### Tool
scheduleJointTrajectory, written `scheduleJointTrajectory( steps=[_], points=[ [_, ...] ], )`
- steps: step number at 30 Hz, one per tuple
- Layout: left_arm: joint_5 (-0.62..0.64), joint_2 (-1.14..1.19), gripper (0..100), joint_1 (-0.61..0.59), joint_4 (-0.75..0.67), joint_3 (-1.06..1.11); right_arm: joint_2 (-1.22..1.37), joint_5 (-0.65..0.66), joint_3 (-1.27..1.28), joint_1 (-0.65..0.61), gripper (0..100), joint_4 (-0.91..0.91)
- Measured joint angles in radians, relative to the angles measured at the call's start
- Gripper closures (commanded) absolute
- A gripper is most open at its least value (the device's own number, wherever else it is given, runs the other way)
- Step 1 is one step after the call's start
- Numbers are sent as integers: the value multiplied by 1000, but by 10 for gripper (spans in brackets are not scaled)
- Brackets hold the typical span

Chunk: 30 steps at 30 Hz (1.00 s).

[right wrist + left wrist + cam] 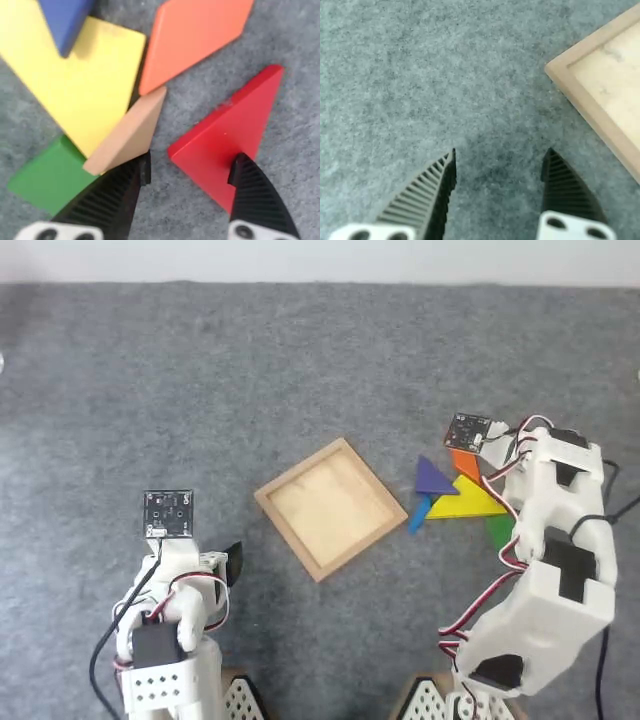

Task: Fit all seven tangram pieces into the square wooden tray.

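Grey carpet (200, 360) all round, and in the middle of it sits the square wooden tray (330, 508), turned cornerwise. The pieces lie clustered just beside it: big yellow triangle (85, 85), red triangle (225, 130), orange parallelogram (195, 35), green square (45, 177), small tan triangle (127, 132) (touching the yellow one's edge). Right gripper (194, 157) hovers low over them, jaws spread, gripping nothing — one finger over the red, the other by the tan. Left gripper (502, 152) — also parted, over carpet near a tray corner.
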Motion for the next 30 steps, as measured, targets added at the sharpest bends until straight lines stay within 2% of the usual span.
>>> scheduleJointTrajectory(
  steps=[5, 11, 14, 22, 30],
  points=[
    [0, 0, 729, 0, 0, 0, -35, -68, 2, 0, 731, 5],
    [0, 0, 729, 0, 0, 0, -84, -74, -15, 25, 727, 5],
    [0, 0, 729, 0, 0, 0, -83, -71, -54, 20, 690, 6],
    [0, 0, 729, 0, 0, 0, 75, -38, -176, 25, 669, 97],
    [0, 0, 729, 0, 0, 0, 103, -35, -183, 25, 669, 115]
  ],
)
